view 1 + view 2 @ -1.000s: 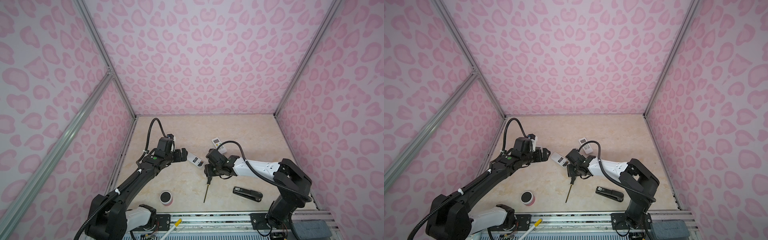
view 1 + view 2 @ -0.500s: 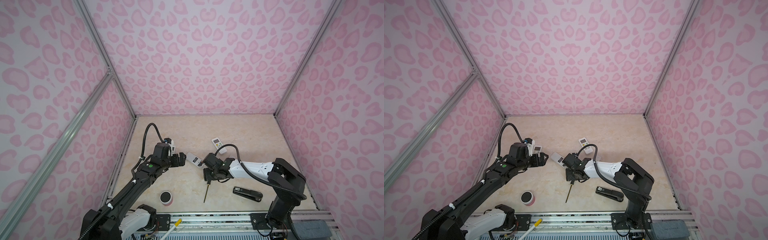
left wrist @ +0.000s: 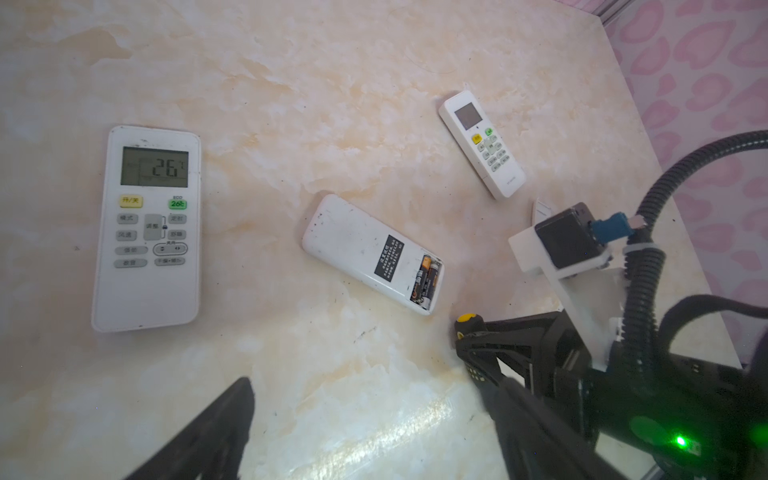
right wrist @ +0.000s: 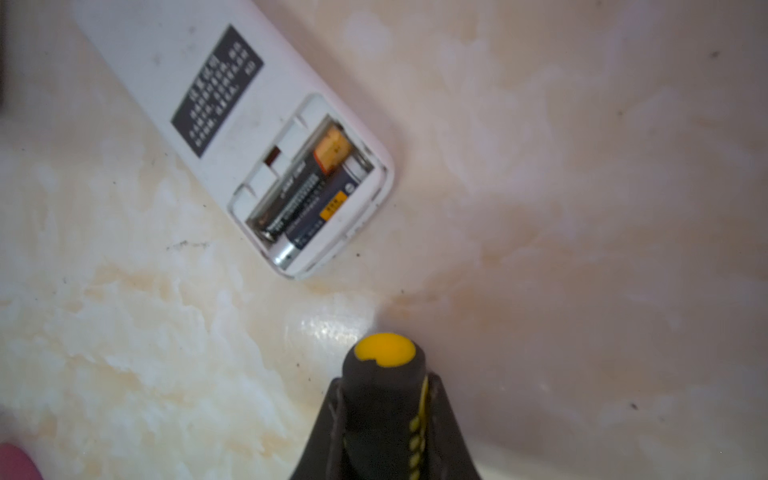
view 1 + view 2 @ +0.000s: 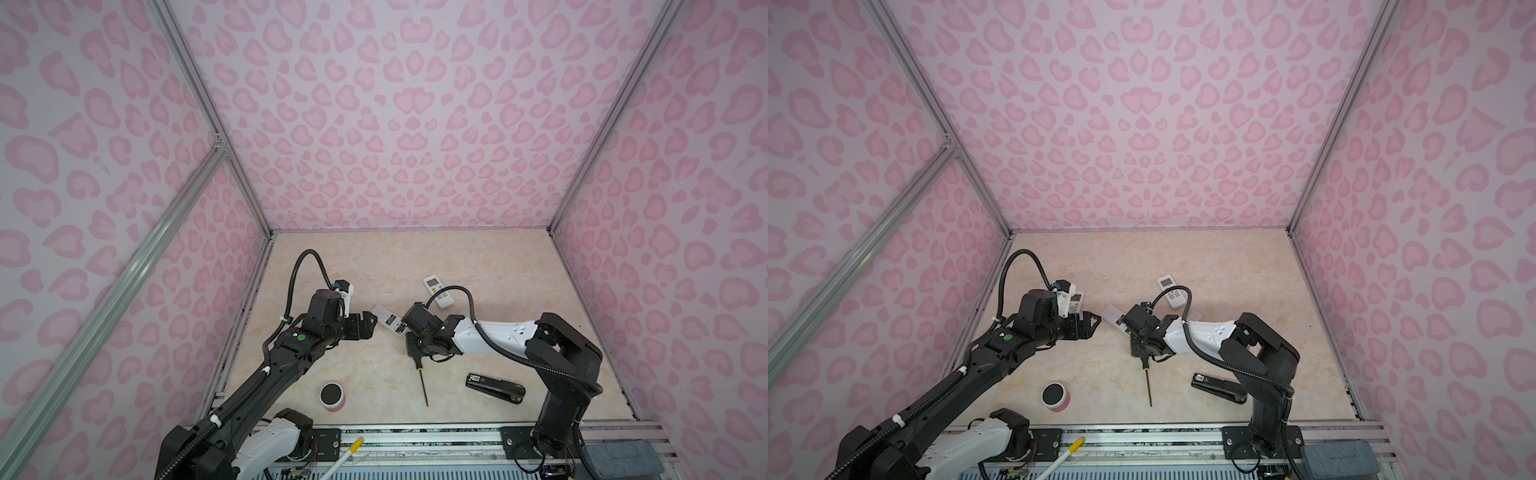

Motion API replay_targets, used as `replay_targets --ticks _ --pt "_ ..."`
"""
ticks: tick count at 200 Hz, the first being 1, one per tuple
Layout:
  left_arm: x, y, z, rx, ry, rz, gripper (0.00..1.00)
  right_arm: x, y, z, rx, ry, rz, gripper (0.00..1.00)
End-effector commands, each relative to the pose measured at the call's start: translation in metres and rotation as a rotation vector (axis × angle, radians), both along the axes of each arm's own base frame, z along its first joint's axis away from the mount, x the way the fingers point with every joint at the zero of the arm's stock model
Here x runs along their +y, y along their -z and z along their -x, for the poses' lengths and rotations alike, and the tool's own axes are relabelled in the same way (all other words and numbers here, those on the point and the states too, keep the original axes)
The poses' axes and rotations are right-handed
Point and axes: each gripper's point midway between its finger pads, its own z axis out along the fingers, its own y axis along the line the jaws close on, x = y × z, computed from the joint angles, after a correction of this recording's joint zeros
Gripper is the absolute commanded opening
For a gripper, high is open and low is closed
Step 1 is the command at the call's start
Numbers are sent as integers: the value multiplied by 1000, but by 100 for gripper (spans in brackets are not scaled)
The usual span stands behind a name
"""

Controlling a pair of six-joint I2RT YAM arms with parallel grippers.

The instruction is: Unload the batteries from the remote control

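Two thin cylindrical batteries (image 4: 309, 189), dark with gold-yellow bands and metal ends, lie side by side in the uncovered compartment at one end of a white plastic remote control (image 4: 166, 54). It rests face down on the marbled beige bench (image 5: 478, 257). A black label with white print sits on the remote's back next to the compartment.

Just beside that battery end, the right fingers (image 4: 436, 419) are closed around the black handle of a yellow-capped screwdriver (image 4: 384, 365). In both top views its thin metal shaft points toward the near edge of the bench; whether it is lifted off the surface cannot be told.

Near the remote's opposite end, the left fingers (image 5: 366, 325) stand spread wide and hold nothing, not touching the remote.

Close to the left wrist lies a larger white remote with a display reading 26 (image 3: 147, 228), face up. A smaller white remote with yellow and green buttons (image 5: 438, 291) lies face up farther back on the bench. Toward the front edge are a black stapler (image 5: 494, 386) and a short pink cylinder with a black top (image 5: 332, 397), well apart from each other.
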Motion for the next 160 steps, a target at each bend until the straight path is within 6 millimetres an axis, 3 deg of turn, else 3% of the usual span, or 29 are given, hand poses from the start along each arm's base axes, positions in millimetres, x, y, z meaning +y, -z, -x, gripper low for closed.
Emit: replay_targets --ticks 1,42,81,131,160 --pt "-11 -18 -2 -74 43 35 93 -10 -13 -13 -43 84 -52 11" --pt "-46 -44 8 -170 138 89 93 -18 -76 -52 -203 202 -279 8" --pt "-85 -68 21 -227 258 190 96 -12 -140 -79 -336 144 -505 6" --pt "-120 -68 30 -149 402 332 92 -13 -196 -81 -461 21 -657 4" --pt "-139 -69 31 -105 464 420 84 -14 -222 -72 -539 -39 -750 3"
